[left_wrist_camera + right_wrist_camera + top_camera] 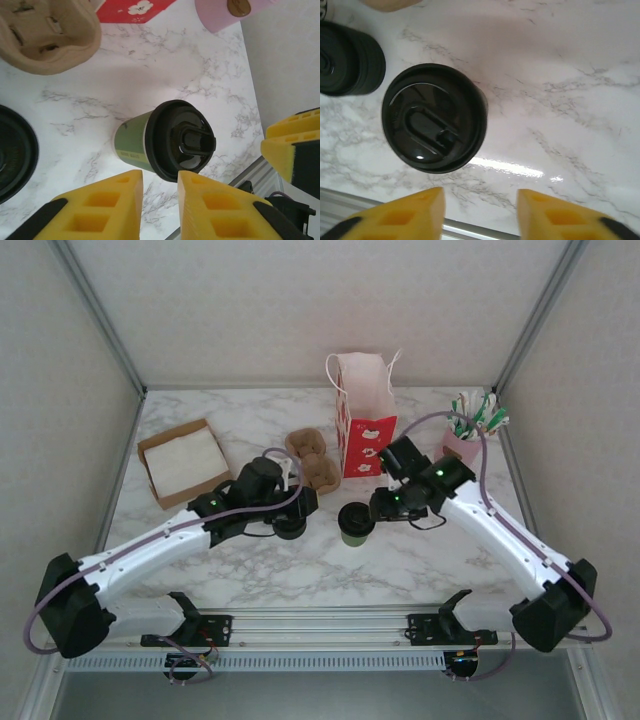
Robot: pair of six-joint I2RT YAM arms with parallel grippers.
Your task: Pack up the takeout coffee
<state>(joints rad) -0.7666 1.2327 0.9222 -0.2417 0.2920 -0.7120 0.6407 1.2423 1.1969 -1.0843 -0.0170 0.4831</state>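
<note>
- Top external view, item: takeout coffee. One small paper cup with dark olive-green sides and a round black lid. It stands upright on the marble table, near the middle and on the arms' side of a red paper bag.
- Top external view, grippers: left gripper lies to the cup's left, by a stack of black lids. Right gripper is close at the cup's right. Their jaw positions cannot be read from here.
- Top external view, surroundings: cardboard cup carrier just left of the bag, cardboard box at far left, pink cup of sachets at far right.
- Left wrist view: the coffee is seen at a slant, showing a green wall with faint pale print and a lid with a raised rim and an oval sip plug. The left gripper has its yellow fingers drawn nearly together. A slim gap remains with nothing in it, and the cup sits just past the tips.
- Right wrist view: the coffee is seen from straight above, so its glossy black lid hides the sides. The right gripper has its fingers parted wider, gripping nothing. The cup sits beyond the tips, toward the left one. The lid stack is near the cup, not touching it.
</note>
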